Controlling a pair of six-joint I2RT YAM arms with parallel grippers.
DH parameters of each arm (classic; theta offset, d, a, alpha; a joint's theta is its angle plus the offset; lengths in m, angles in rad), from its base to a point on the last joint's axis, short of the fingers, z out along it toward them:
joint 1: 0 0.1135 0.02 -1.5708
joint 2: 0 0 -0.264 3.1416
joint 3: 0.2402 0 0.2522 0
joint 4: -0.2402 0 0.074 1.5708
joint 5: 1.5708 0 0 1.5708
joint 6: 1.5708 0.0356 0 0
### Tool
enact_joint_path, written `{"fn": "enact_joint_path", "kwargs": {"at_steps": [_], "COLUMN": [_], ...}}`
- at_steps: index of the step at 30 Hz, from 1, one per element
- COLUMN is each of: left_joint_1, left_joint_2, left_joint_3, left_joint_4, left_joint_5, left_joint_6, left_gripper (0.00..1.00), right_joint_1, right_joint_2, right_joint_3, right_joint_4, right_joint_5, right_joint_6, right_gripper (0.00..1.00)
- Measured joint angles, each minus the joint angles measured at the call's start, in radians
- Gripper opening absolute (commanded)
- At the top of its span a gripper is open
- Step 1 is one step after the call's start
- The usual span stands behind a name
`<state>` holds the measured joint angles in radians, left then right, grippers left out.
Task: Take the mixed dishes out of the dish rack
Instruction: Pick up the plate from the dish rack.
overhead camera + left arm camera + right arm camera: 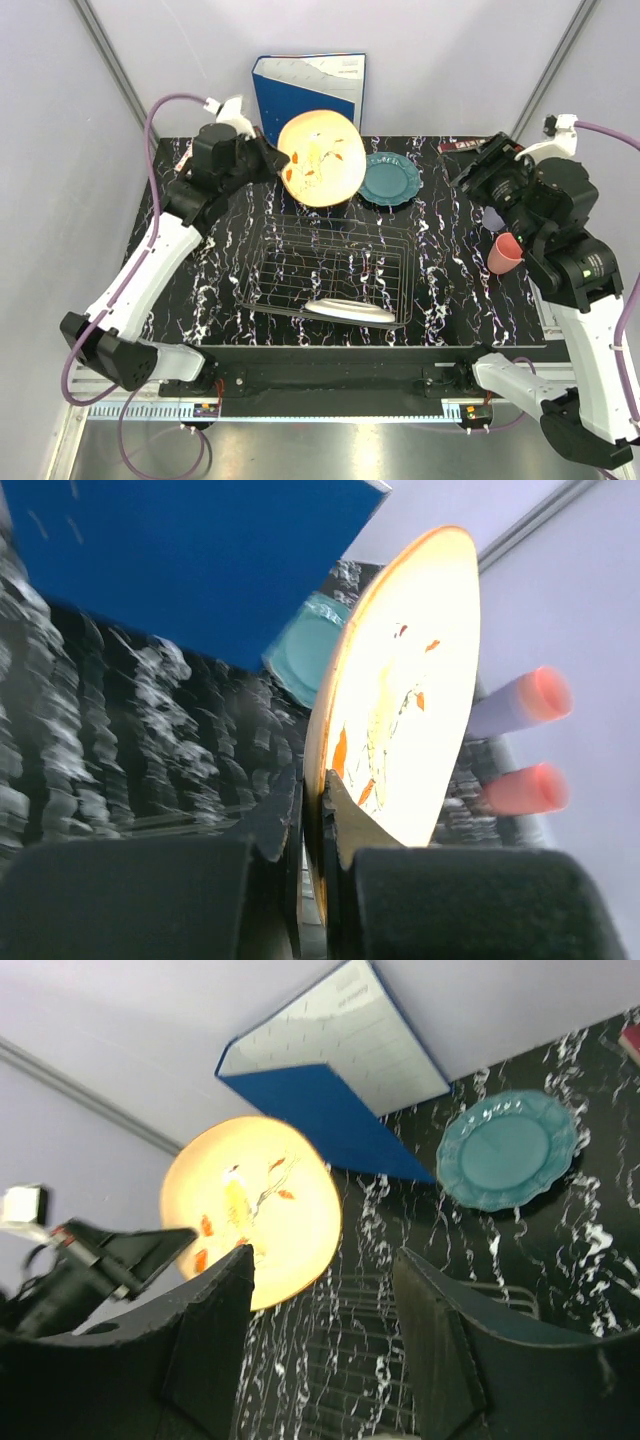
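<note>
Left gripper (315,810) clamped on rim of white plate with red marks (320,158), plate on edge, raised past far side of dish rack (300,262). Likely light, stiff, slick plastic; wants deep rim pinch. Right gripper (325,1330) partly open, empty, right of rack. Cream plate (350,311) lies at rack's near edge

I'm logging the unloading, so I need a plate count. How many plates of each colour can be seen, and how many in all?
Pale plate with red marks: 1
Teal plate: 1
Cream plate: 1
Total: 3
</note>
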<state>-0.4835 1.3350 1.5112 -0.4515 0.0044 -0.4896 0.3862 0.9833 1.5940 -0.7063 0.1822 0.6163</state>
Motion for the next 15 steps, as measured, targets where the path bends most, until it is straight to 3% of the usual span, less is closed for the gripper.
{"fn": "enact_joint_path", "kwargs": {"at_steps": [3,8,15], "left_joint_1": [0.082,0.097,0.065], "left_joint_2": [-0.001,0.016,-0.005], "left_joint_3": [-0.166,-0.38,-0.41], "left_joint_4": [0.135,0.317,0.455], "left_joint_5": [0.151,0.349,0.454], "left_joint_6": [-0.254,-0.61,-0.787], "left_gripper": [0.0,0.0,0.0], "right_joint_1": [0.0,0.0,0.0], "right_joint_2": [0.005,0.023,0.062], "right_joint_3": [-0.016,-0.056,-0.116], "right_joint_4": [-0.008,-0.02,-0.019], "right_joint_5": [-0.045,-0.131,-0.252], "right_joint_6": [0.018,0.051,0.115], "right_gripper": [0.67,0.69,0.7]}}
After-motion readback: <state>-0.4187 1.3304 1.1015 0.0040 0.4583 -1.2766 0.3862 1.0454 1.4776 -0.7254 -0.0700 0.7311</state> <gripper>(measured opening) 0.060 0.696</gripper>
